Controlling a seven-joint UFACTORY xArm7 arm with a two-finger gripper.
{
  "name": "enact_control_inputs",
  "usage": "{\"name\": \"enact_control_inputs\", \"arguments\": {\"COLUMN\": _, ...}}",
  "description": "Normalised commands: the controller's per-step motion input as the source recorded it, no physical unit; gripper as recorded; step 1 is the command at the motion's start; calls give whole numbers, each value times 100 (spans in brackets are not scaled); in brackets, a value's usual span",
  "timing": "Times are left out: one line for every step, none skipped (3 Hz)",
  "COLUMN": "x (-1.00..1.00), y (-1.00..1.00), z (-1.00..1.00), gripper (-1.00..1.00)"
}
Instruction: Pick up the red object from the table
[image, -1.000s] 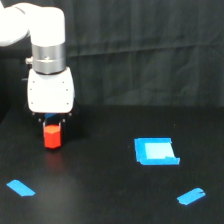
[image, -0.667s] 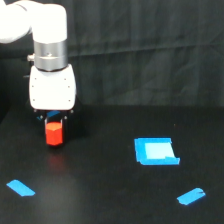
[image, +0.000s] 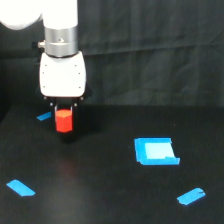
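Note:
The red object (image: 64, 121) is a small red-orange stubby block, held between the dark fingers of my gripper (image: 64, 116) under the white wrist housing. The gripper is shut on it and holds it a little above the black table (image: 100, 190), at the exterior view's left, near the table's far edge. The fingertips are dark against the dark table and hard to make out.
A blue square patch (image: 156, 151) lies at the exterior view's right. Blue tape strips lie at the near left (image: 21, 188), the near right (image: 191, 196) and just left of the gripper (image: 44, 116). A black curtain (image: 150, 50) hangs behind.
The gripper has risen and shifted to the exterior view's right with the red object in it. A blue tape strip beside it now shows.

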Motion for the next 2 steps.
{"name": "enact_control_inputs", "arguments": {"x": 25, "y": 30, "z": 97, "gripper": -100}}
{"name": "enact_control_inputs", "arguments": {"x": 23, "y": 18, "z": 98, "gripper": -100}}
